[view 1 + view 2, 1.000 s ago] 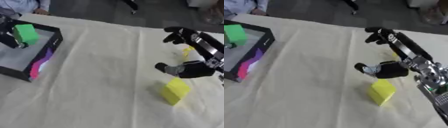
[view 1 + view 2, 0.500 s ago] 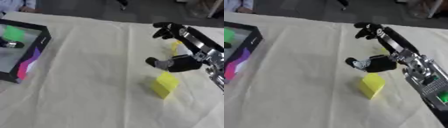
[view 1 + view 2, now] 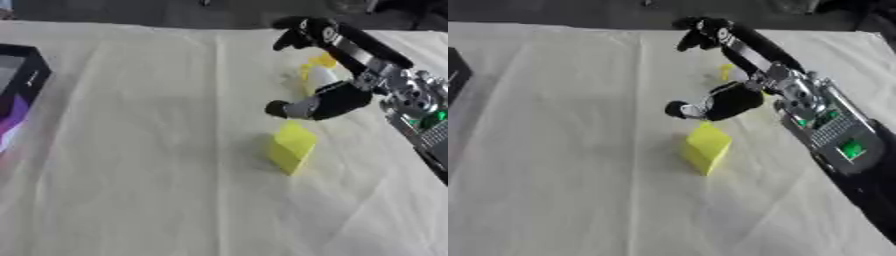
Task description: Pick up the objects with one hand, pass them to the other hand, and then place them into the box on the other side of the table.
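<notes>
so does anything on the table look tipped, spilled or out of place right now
Not really: the yellow block on the cream tablecloth sits flat, turned with a corner toward the camera. The right hand hangs open well above the table. Nothing looks spilled or damaged.

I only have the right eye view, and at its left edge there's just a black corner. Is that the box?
Observer: Yes. The left eye view shows more of the box: a black rim, with a purple and pink side facing the cloth.
Operator: And the yellow bit behind the right hand, what is it?
Observer: In the left eye view the right hand hides less of it. It is a small item with a pale body and a yellow top, lying beyond the yellow block.
</notes>
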